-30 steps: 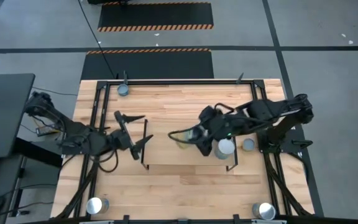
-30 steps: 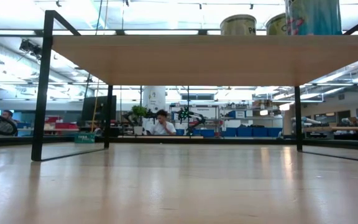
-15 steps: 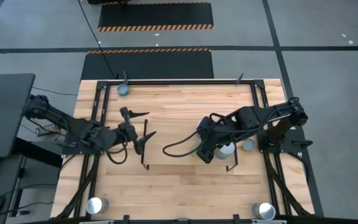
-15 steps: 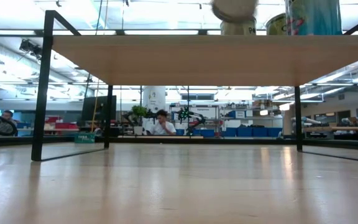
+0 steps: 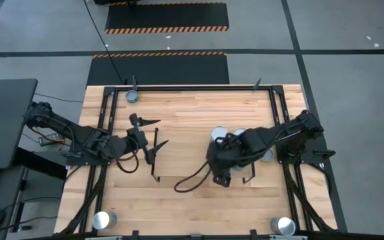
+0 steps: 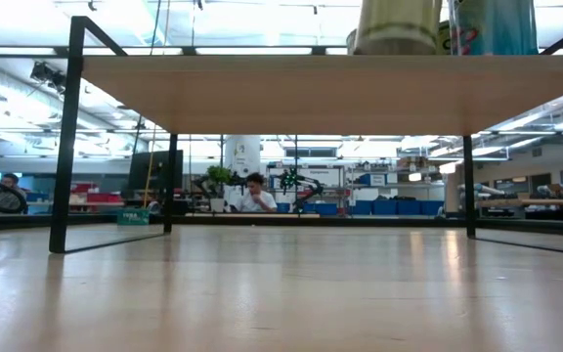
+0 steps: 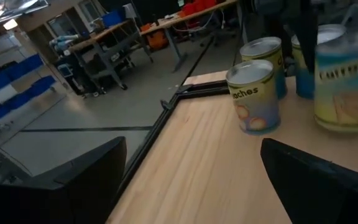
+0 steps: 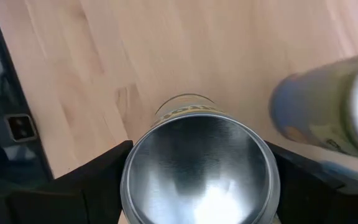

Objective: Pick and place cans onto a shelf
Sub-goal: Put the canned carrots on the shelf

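Wooden shelf — can between right gripper fingers

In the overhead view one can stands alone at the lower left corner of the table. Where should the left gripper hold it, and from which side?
Grip the can on its curved side wall, fingers on opposite sides. Its round top faces the overhead camera, so it stands upright; coming straight down from above probably suits best. The left gripper is open.

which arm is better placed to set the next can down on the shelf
Right. Its end effector holds a silver metal can over the light-wood shelf beside other cans; the left end effector is open and empty at the shelf's left end.
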